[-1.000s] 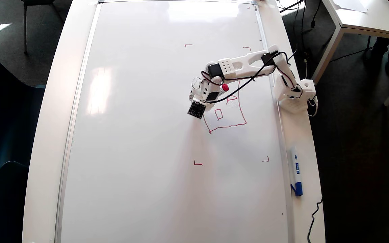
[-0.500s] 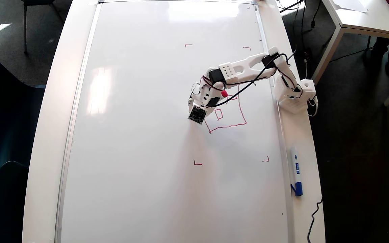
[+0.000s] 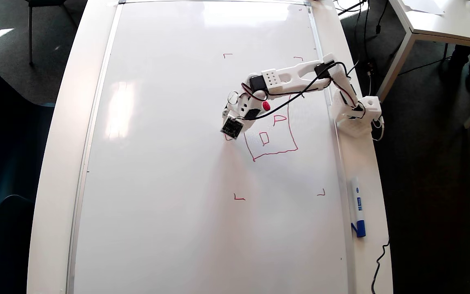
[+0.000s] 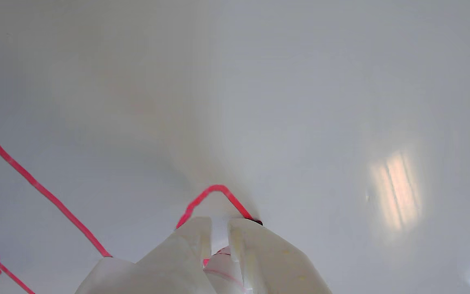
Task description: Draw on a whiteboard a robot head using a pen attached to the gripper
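One pen [image 3: 266, 105] is clamped between two fingers [image 4: 186, 249] of the gripper [image 4: 218, 222], its tip pressed on the whiteboard [image 3: 169, 163], left of the robot head [image 3: 273, 136]; four corner marks [image 3: 239, 198] are counted.

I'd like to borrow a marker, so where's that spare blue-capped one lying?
In the overhead view the blue-capped marker lies on the table just off the whiteboard's right edge, below the arm's base.
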Controlling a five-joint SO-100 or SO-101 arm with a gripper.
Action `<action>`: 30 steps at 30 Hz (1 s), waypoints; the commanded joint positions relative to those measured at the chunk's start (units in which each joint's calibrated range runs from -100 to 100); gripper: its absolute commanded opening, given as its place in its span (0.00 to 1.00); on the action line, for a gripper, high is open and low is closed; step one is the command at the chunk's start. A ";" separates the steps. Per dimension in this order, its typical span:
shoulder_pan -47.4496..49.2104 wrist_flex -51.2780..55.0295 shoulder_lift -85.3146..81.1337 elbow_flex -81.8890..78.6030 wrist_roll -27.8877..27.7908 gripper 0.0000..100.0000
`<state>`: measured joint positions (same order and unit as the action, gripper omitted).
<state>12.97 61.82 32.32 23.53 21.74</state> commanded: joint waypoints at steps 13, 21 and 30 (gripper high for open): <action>-4.32 6.12 -1.33 0.76 -0.89 0.01; -4.32 8.64 -1.42 0.76 -0.83 0.01; -4.02 10.46 -1.42 0.85 -0.83 0.01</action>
<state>9.20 71.45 32.15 23.71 20.69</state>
